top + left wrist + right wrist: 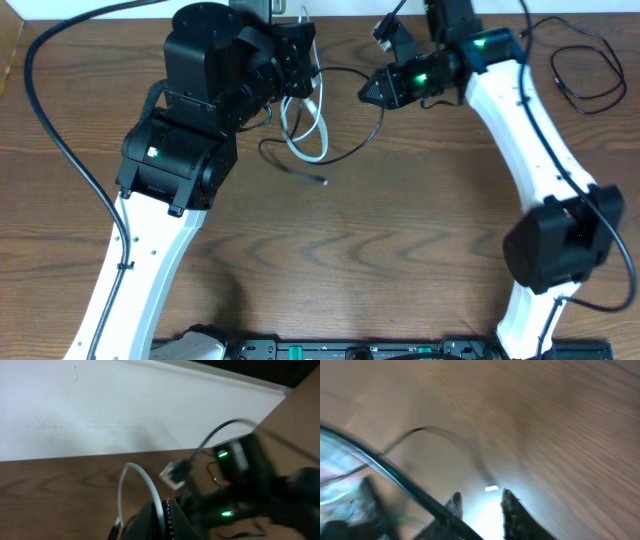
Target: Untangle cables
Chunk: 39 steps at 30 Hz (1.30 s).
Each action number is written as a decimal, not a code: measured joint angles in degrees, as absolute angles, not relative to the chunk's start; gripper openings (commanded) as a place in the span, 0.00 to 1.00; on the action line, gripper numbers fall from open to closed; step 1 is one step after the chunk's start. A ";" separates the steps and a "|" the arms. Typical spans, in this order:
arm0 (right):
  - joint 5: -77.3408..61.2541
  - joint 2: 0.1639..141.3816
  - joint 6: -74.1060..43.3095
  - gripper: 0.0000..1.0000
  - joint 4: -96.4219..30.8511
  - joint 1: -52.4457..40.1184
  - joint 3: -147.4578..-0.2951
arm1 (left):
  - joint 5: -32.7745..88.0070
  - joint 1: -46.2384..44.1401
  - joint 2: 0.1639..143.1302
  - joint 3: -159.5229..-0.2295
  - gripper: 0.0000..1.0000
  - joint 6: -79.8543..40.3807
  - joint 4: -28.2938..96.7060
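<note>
Blur smears the right fingers, cut by the bottom edge; left fingers hide one end of the white cable.

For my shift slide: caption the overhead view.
Left gripper holds a thin white looped cable; right gripper nears a thin black cable beside it.

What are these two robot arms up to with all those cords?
They are untangling cables on a table. The left pincer is shut on the white cable and holds its loop. The right pincer is at a black cable just beside it, but blur hides whether it grips. A second black cable lies apart at the far right.
</note>
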<state>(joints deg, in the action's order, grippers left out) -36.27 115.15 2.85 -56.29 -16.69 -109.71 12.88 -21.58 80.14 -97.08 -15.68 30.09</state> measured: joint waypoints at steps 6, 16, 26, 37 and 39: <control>-23.40 121.51 -5.52 0.01 -54.92 -16.73 -109.71 | 12.03 -21.21 79.33 -97.01 0.08 -16.34 29.52; -13.63 124.84 -11.79 0.01 -55.00 -13.72 -109.71 | 10.55 -12.58 71.20 -96.92 0.07 -16.53 29.78; -9.06 129.08 -14.55 0.01 -57.76 -8.01 -109.71 | 10.13 -4.16 67.59 -96.92 0.08 -16.53 30.68; -7.79 130.19 -14.92 0.01 -61.19 0.34 -109.71 | 9.89 -0.21 67.53 -96.92 0.08 -16.53 31.07; -7.84 130.19 -14.87 0.01 -61.84 1.45 -109.71 | 9.23 1.37 67.53 -96.92 0.07 -16.53 31.22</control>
<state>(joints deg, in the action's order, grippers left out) -7.84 130.19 -14.87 -61.84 1.45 -109.71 9.23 1.37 67.53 -96.92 -16.53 31.22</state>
